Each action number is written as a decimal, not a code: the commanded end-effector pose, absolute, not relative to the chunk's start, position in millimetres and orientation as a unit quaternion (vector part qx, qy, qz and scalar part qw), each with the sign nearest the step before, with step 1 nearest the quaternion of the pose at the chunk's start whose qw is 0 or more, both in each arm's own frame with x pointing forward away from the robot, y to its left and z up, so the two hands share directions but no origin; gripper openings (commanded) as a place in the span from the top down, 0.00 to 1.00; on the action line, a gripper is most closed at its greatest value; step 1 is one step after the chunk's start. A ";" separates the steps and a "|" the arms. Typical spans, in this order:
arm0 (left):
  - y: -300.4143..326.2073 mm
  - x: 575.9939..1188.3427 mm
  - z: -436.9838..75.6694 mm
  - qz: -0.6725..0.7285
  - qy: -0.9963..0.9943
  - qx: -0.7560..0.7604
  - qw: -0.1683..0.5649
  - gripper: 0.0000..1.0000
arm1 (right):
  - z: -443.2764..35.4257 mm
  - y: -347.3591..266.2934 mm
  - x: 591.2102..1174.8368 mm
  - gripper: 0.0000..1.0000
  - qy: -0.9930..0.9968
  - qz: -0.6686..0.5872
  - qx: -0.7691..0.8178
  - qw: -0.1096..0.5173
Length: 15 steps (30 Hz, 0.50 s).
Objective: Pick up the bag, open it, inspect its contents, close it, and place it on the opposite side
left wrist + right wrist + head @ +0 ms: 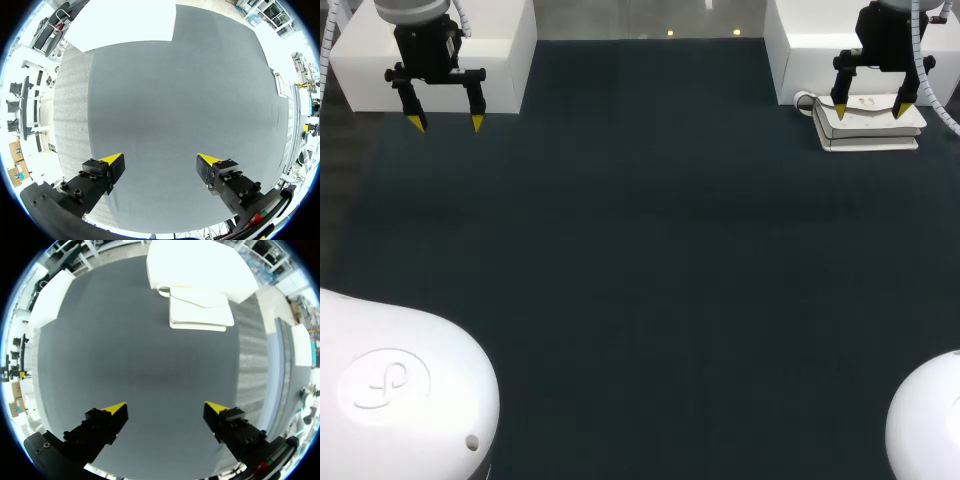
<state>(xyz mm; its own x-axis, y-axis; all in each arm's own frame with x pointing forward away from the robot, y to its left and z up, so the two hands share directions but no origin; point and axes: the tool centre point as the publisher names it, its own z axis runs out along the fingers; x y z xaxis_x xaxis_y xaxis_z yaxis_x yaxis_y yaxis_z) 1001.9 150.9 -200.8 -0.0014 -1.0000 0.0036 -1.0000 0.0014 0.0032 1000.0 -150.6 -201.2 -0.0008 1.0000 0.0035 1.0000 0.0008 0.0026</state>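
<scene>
A white bag [869,125] lies flat at the far right of the dark table, its flap shut and a small handle loop at its left end. My right gripper [871,107] hangs open above it, yellow tips spread, touching nothing. In the right wrist view the bag [200,310] lies well ahead of the open right gripper [165,411]. My left gripper [445,123] stands open at the far left over bare table. The left wrist view shows dark mat ahead of that gripper [161,163].
A white block [440,50] stands at the table's far left corner and another white block [820,45] at the far right, just behind the bag. The dark mat [640,260] spreads between them.
</scene>
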 end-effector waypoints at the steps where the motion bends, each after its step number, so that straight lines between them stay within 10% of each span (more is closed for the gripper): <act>1: 150.4 1001.5 -200.2 -0.001 -0.707 0.707 0.002 0.00 | -200.6 -150.1 1000.0 0.00 -0.707 -0.001 -0.707 0.000; 15: 149.4 1001.2 -199.7 0.005 -0.717 0.697 -0.003 0.00 | -200.6 -150.1 1000.0 0.00 -0.707 -0.001 -0.707 0.000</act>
